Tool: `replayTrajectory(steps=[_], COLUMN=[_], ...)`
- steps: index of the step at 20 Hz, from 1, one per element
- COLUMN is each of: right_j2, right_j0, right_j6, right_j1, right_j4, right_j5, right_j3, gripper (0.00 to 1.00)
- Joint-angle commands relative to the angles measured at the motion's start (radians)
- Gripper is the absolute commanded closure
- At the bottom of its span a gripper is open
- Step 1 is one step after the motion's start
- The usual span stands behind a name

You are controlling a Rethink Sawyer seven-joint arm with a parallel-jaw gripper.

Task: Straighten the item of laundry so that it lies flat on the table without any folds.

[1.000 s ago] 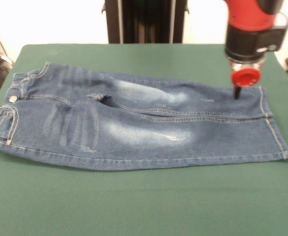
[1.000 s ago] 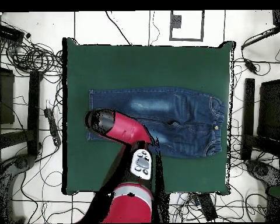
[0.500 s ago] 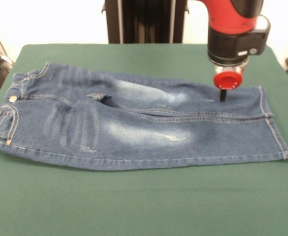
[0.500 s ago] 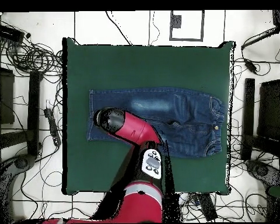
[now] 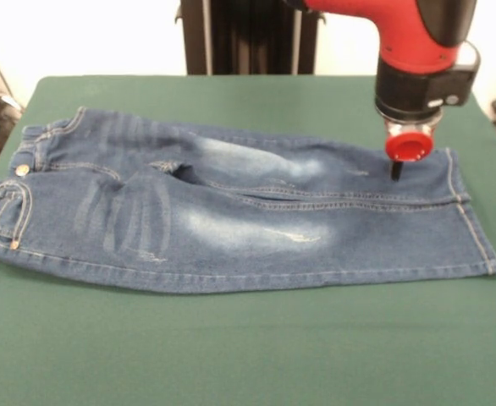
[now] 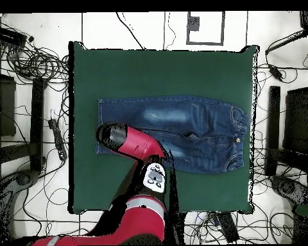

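So at this point the jeans were lying lengthwise across the middle of the green table, waistband at the left in the front view and leg hems at the right. They were mostly spread out, but we could see a small fold at the crotch where the cloth bunched up, and the waistband end looked a bit rumpled too.

The gripper sat over the far leg close to the hem, with its dark tip at the denim or just above it. It was closed and didn't have any cloth pinched, and only one thin dark tip showed below the red ring.

Our guess was that we were in the smoothing step, working the hem end. The next move would probably need a grab near that hem and a gentle pull away from the waistband to draw out the crease.
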Motion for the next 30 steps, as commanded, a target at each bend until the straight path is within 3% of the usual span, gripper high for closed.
replayTrajectory(steps=[1, 11, 21, 30], right_j2=[0.098, 0.092, 0.066, 0.082], right_j0=[0.044, 0.093, 0.152, 0.106], right_j6=[0.114, 0.179, 0.255, 0.160], right_j1=[0.093, 0.070, -0.017, -0.076], right_j4=[0.027, 0.076, 0.123, 0.124], right_j5=[-0.064, -0.007, 0.101, 0.074], right_j3=[-0.005, -0.025, -0.028, 0.057], gripper=[1.00, 1.00, 1.00, 1.00])
